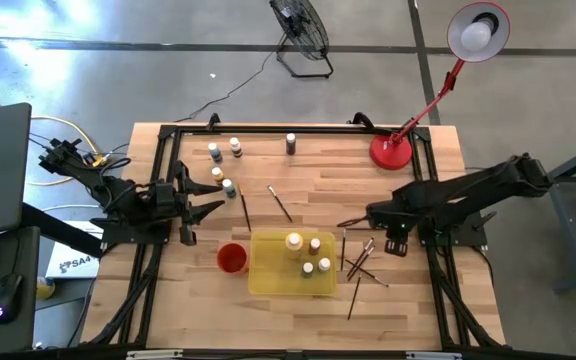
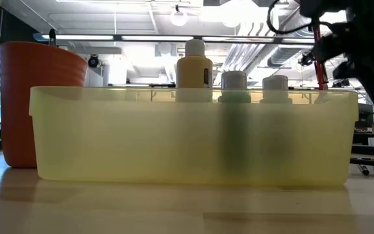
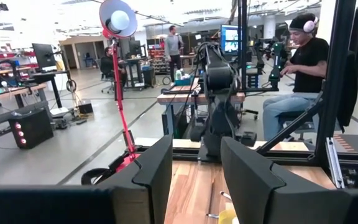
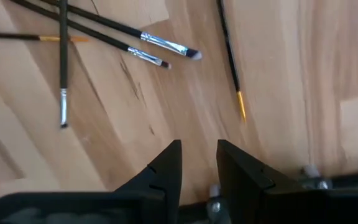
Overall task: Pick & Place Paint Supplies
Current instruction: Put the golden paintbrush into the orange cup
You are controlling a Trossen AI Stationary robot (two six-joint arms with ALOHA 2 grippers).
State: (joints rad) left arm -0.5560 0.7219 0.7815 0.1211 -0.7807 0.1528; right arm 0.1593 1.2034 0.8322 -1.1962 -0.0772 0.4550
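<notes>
Paintbrushes (image 4: pixel 104 37) lie loose on table (image 4: pixel 166 106) under right end effector (image 4: pixel 199 165): fingers narrowly parted, empty. Left end effector (image 3: pixel 194 180) at frame left, part-open, empty.

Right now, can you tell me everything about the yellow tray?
The yellow tray is a see-through, pale yellow plastic box with low, straight walls. It sits flat on the wooden table, near the front edge in the middle. Four little paint bottles with pale caps stand upright inside it, the yellowish one tallest. A red cup stands just beside its left side. No tool touches it.
</notes>
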